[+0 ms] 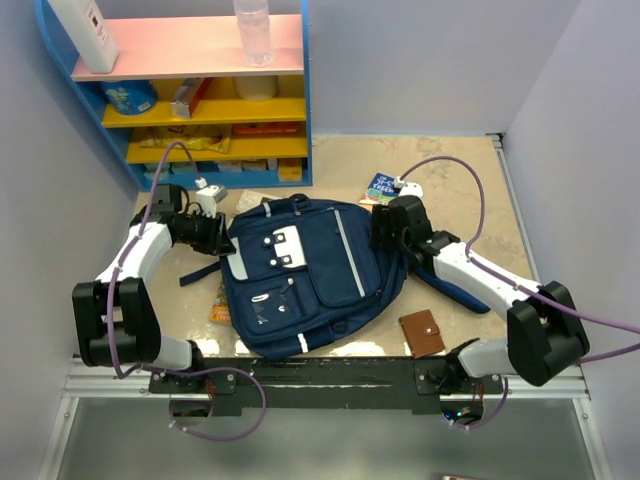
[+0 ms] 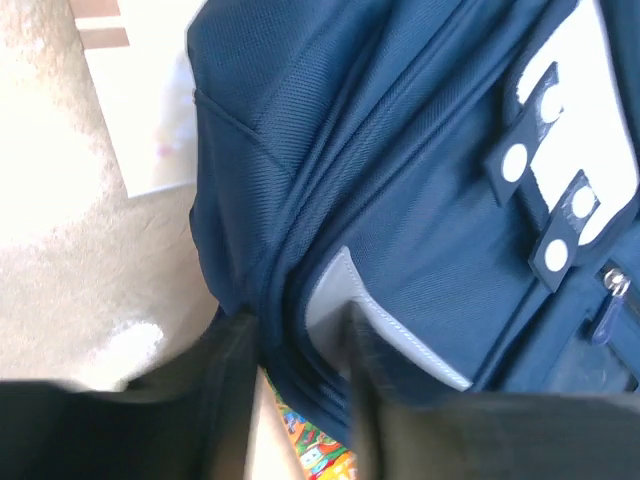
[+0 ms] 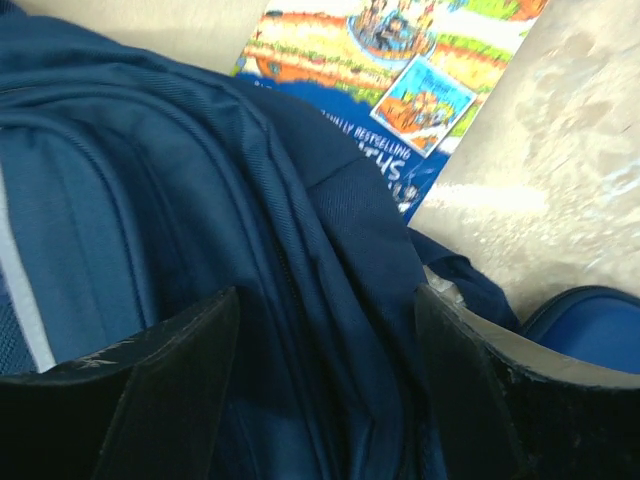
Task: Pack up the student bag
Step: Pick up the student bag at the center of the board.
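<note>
Left gripper [image 2: 300,325] has its jaws either side of the folded edge of the student bag [image 1: 310,270], right by a grey trim strip. Can't tell from the wrist view whether it's actually pinching the fabric or just straddling it.

Right gripper [image 3: 325,300] is spread wide, unclenched, fingers [image 3: 180,360] resting on the opposite side seam of the bag.

The bag lies flat in the middle of the table [image 1: 500,220], front pockets up, between the two arms. A colourful book [image 1: 383,187] pokes out from behind its top right corner, and a brown wallet [image 1: 422,332] sits near its lower right. A shelf [image 1: 190,100] stands at the back left.
</note>
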Action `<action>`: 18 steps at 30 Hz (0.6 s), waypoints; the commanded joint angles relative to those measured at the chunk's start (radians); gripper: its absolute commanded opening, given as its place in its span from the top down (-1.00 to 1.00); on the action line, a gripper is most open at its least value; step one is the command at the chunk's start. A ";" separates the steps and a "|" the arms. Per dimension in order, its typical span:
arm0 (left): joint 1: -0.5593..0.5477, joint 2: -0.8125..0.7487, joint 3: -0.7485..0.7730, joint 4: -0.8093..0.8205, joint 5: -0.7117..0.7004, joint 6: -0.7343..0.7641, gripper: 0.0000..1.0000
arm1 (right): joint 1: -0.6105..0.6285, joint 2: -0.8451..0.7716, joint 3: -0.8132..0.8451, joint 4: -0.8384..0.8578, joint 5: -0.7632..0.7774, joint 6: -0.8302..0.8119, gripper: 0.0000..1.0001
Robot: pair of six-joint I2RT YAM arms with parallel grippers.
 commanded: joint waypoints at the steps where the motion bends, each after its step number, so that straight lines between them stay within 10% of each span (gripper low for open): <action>1: -0.030 -0.010 0.020 0.089 0.046 -0.070 0.61 | -0.003 -0.013 -0.057 0.074 -0.151 0.058 -0.37; 7: -0.036 -0.023 0.155 0.055 0.048 -0.122 0.80 | -0.006 -0.103 -0.117 0.088 -0.160 0.133 1.00; 18: -0.040 0.022 0.575 -0.056 0.109 -0.251 1.00 | -0.003 -0.381 0.024 0.001 -0.266 0.214 1.00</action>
